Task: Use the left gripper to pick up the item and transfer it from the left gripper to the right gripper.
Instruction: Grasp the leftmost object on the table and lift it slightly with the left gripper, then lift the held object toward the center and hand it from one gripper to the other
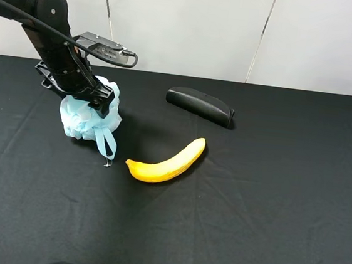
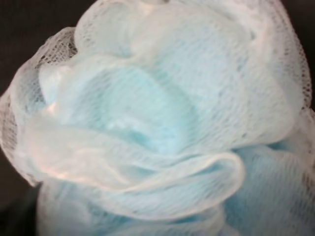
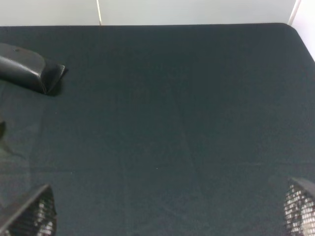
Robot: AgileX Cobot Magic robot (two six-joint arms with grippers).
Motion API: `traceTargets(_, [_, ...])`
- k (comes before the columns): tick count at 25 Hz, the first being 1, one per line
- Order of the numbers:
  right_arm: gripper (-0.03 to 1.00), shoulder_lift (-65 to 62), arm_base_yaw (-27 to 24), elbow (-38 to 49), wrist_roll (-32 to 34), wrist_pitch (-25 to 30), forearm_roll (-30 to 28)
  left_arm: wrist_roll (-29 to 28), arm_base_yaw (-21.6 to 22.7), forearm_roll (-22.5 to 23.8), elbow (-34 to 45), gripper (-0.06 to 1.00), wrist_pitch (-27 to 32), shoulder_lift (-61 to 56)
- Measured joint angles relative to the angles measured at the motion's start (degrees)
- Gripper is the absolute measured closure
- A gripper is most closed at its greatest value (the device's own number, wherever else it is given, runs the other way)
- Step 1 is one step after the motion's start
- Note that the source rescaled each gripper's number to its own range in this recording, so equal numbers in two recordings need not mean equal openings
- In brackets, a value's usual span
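Observation:
The item, a fluffy light-blue mesh pouf (image 1: 87,121), sits at the left of the black table, its ribbon loop (image 1: 107,142) trailing toward the front. My left gripper (image 1: 101,96) is pressed down into the pouf's top, and its fingers are buried in the mesh. The left wrist view is filled by the pouf (image 2: 157,118), and no fingers show there. My right gripper (image 3: 165,216) is open and empty above bare cloth, with its fingertips (image 3: 34,216) wide apart. It is outside the exterior view.
A yellow banana (image 1: 166,162) lies just right of the pouf. A black oblong case (image 1: 201,105) lies behind it, and also shows in the right wrist view (image 3: 29,71). The black cloth (image 1: 268,211) covers the table.

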Motion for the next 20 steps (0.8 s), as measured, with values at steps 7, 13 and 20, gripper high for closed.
traceTargets(7, [-0.03, 0.0, 0.0, 0.0, 0.04, 0.0, 0.0, -0.01, 0.0, 0.0, 0.0, 0.87, -0.15, 0.0])
traceTargets(13, [-0.03, 0.0, 0.0, 0.0, 0.04, 0.0, 0.0, -0.01, 0.0, -0.06, 0.0, 0.89, -0.39, 0.0])
traceTargets(20, [-0.03, 0.0, 0.0, 0.0, 0.04, 0.04, 0.0, -0.01, 0.0, -0.06, -0.23, 0.9, -0.14, -2.98])
